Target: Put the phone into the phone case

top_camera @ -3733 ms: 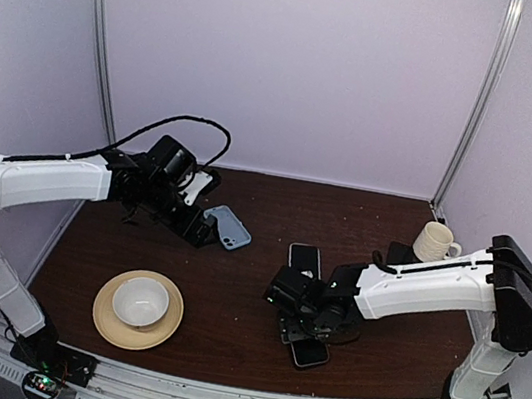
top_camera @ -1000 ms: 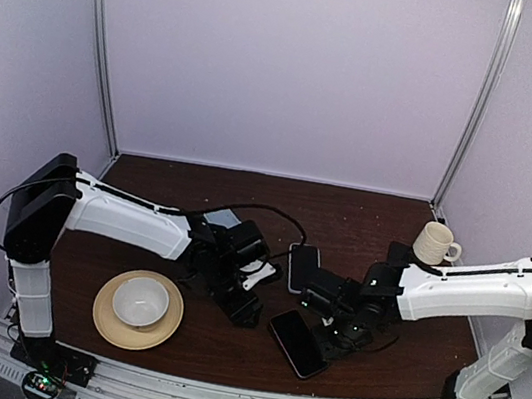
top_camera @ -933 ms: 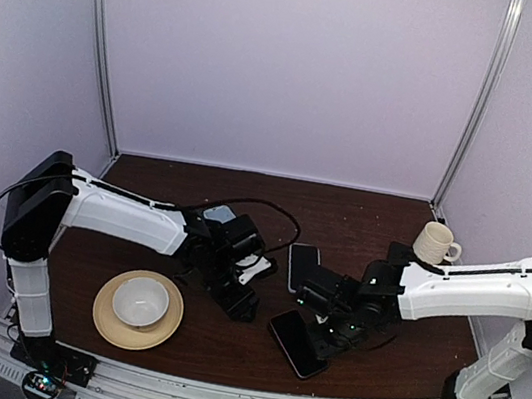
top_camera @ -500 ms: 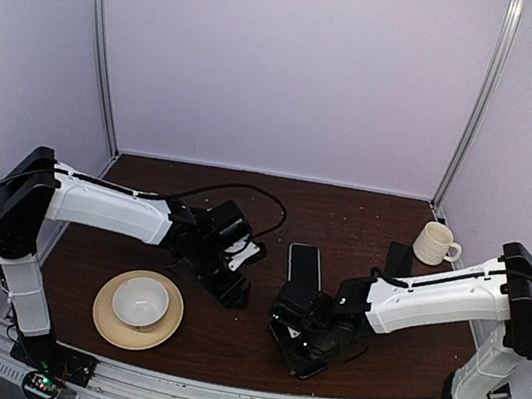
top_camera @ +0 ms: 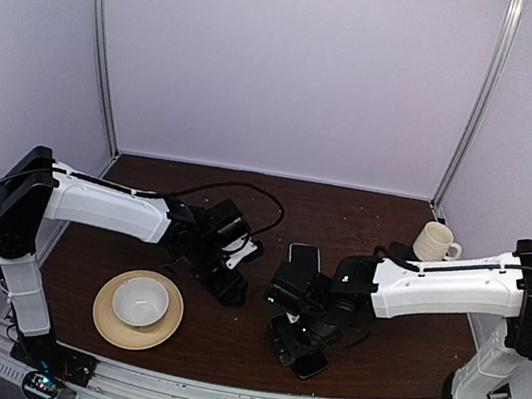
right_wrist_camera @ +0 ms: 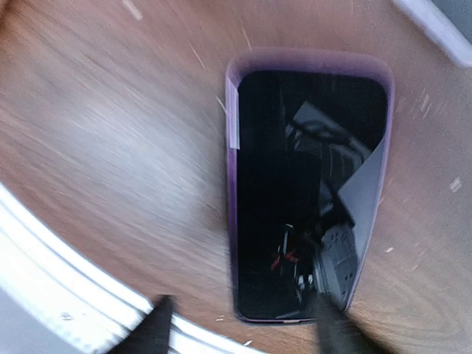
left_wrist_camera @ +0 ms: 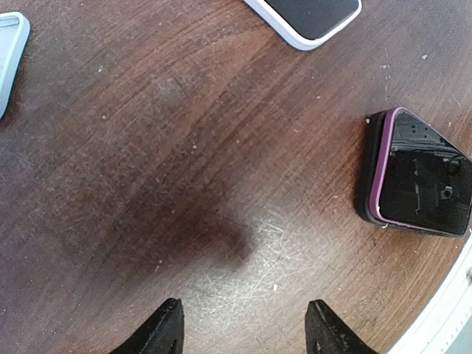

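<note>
Dark wood of the desk (top_camera: 407, 333) carries the phone (top_camera: 310, 365) flat by its front edge, half hidden under the right arm (top_camera: 435, 282). From the left wrist, the left gripper (left_wrist_camera: 243, 332) hangs over bare wood, jaws parted and empty, well apart from the phone case (left_wrist_camera: 10, 59). From the blurred right wrist, the right gripper (right_wrist_camera: 243, 332) stands with jaws spread over the phone's end, gripping nothing.

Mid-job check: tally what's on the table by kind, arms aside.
Phone-sized slabs: 3 (glossy black phone with purple edge, black-faced slab with pale rim, pale-blue-edged piece)
Round tan plate: 1
White bowl: 1
Cream mug: 1
Total: 6, not counting an unclear dark shape beside the mug
</note>
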{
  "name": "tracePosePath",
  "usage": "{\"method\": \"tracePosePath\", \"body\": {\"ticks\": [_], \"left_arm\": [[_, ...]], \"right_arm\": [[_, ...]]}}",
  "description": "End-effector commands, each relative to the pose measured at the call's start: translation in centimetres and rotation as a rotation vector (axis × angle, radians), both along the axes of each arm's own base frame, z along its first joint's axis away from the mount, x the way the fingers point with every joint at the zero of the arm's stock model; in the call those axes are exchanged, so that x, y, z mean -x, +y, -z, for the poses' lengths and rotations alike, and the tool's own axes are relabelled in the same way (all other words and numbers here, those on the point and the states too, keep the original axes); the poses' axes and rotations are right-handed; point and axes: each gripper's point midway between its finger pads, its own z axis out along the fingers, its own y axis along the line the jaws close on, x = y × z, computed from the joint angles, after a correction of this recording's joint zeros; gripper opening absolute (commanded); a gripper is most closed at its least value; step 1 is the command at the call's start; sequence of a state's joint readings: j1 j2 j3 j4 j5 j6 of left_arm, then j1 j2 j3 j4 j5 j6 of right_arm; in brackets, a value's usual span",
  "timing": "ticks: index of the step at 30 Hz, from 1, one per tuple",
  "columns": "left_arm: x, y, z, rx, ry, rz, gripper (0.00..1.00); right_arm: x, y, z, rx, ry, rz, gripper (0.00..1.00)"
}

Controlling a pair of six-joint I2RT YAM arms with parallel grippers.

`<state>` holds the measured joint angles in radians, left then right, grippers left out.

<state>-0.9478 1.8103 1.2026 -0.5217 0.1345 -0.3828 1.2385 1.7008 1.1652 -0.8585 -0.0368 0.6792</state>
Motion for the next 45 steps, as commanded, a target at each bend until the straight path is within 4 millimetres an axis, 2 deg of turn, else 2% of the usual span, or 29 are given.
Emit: {"method": "tracePosePath", "body": {"ticks": [1, 3, 5, 12, 18, 23, 26, 32, 38, 42, 45], "left_arm": [[-0.9, -0.4, -2.5, 0.041, -0.059, 0.007, 0.60], [-0.9, -0.3, -2.5, 0.038, -0.061, 0.008, 0.60], [-0.9, -0.2, -2.5, 0.034, -0.062, 0.009, 0.61], [-0.7, 0.0, -2.3, 0.027, -0.058, 0.015, 0.63], [-0.4, 0.1, -2.0, 0.029, -0.045, 0.023, 0.63], [-0.3, 0.1, -1.8, 0.028, -0.042, 0.023, 0.63], [-0.2, 0.1, -1.8, 0.032, -0.038, 0.022, 0.63], [-0.3, 0.0, -2.0, 0.037, -0.038, 0.019, 0.63], [-0.1, -0.7, -2.6, 0.073, -0.022, 0.022, 0.66], [0.0, -2.1, -4.9, 0.183, 0.010, 0.015, 0.70], [-0.2, -3.2, -8.1, 0.346, 0.029, -0.010, 0.79]], "right_arm": [[-2.9, -0.7, -4.8, -0.005, -0.135, 0.025, 0.99], [-3.7, -2.2, -4.0, 0.056, -0.137, 0.073, 0.99], [-3.8, -2.7, -2.7, 0.090, -0.091, 0.086, 0.99], [-2.6, -1.3, 0.2, 0.049, 0.022, 0.048, 1.00], [-0.9, -2.5, 4.7, 0.098, 0.129, 0.054, 0.99], [-0.8, -3.6, 5.8, 0.144, 0.119, 0.061, 1.00], [-1.0, -4.2, 6.2, 0.181, 0.104, 0.060, 0.93], [-1.2, -4.6, 6.0, 0.225, 0.064, 0.060, 0.78], [-2.2, -3.6, 4.5, 0.184, -0.026, 0.043, 0.49], [-3.6, -2.4, 1.6, 0.117, -0.158, 0.026, 0.32], [-4.8, -1.5, -1.6, 0.030, -0.275, 0.028, 0.23]]}}
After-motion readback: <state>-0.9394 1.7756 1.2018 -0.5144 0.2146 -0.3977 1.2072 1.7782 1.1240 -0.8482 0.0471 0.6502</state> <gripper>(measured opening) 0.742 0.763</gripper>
